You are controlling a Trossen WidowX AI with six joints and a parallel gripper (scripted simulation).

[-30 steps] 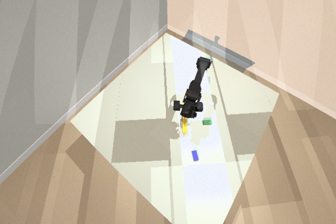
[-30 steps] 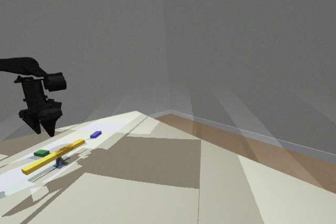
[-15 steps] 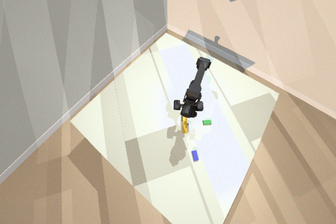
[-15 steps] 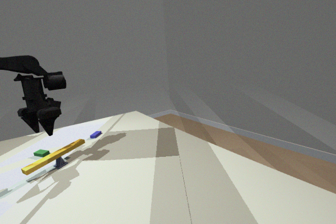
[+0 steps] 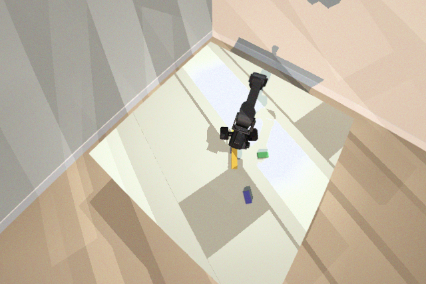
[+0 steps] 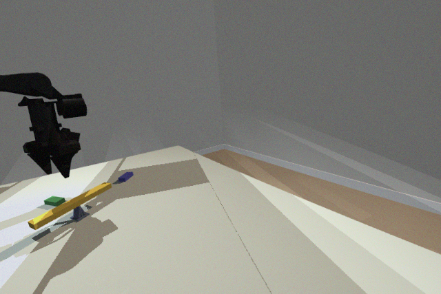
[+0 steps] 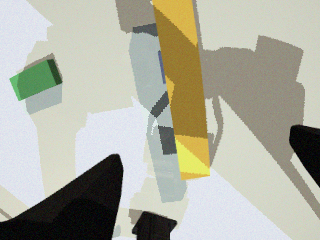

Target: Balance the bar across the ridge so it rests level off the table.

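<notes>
Bar [image 5: 234,158] [image 6: 69,206] [image 7: 184,90] (nicely) atop ridge [image 6: 78,213].

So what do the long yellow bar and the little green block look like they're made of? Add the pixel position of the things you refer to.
Yellow bar [image 5: 234,159] [image 6: 72,203] [image 7: 184,90]: perhaps painted wood or plastic, smooth, evenly coloured, crisp edges. Green block [image 5: 262,155] [image 6: 54,201] [image 7: 36,80]: likely matte plastic, flat plain faces without grain, though painted wood is possible.

A bare room corner, perhaps a lab, with grey walls [image 5: 103,33] [image 6: 320,52] and wood-toned flooring [image 5: 51,249] [image 6: 355,205].

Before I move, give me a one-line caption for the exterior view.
Open gripper above the yellow bar, which rests across the ridge, both ends off the table.
</notes>
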